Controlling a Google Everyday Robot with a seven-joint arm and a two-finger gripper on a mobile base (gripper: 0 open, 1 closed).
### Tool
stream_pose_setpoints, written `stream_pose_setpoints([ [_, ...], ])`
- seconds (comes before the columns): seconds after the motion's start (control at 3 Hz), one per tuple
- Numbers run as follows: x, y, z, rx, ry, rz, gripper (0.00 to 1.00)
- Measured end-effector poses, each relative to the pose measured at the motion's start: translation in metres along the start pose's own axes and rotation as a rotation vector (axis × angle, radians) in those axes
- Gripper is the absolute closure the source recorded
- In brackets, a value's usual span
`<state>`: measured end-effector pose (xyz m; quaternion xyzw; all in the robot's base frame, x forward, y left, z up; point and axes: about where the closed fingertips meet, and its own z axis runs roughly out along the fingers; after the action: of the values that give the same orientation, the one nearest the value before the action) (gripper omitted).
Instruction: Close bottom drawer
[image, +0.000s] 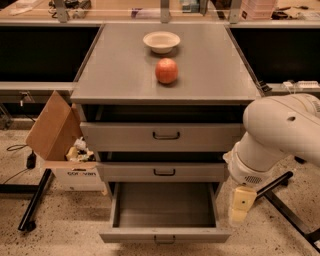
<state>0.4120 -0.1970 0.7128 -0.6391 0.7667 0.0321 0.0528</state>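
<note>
The bottom drawer (165, 234) of the grey metal cabinet is pulled far out, showing its plain grey tray inside and a small dark bar handle on its slim front. The mid drawer (164, 171) and the top drawer (165, 136) above it stand slightly out. My gripper (240, 205), cream-coloured, hangs from the white arm at the right of the open bottom drawer, beside its right front corner and apart from it.
A red apple (166, 70) and a white bowl (161, 41) sit on the cabinet top. An open cardboard box (62, 150) stands on the floor at the left. Dark stand legs (35, 200) lie at the left and right (280, 200) of the cabinet.
</note>
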Motion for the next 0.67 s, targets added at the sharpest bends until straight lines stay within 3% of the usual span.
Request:
stream_pose_setpoints([
  [0.33,0.0,0.0,-0.001,0.001,0.0,0.0,0.0],
  [0.67,-0.009,0.006,0.047,-0.038,0.022,-0.025,0.0],
])
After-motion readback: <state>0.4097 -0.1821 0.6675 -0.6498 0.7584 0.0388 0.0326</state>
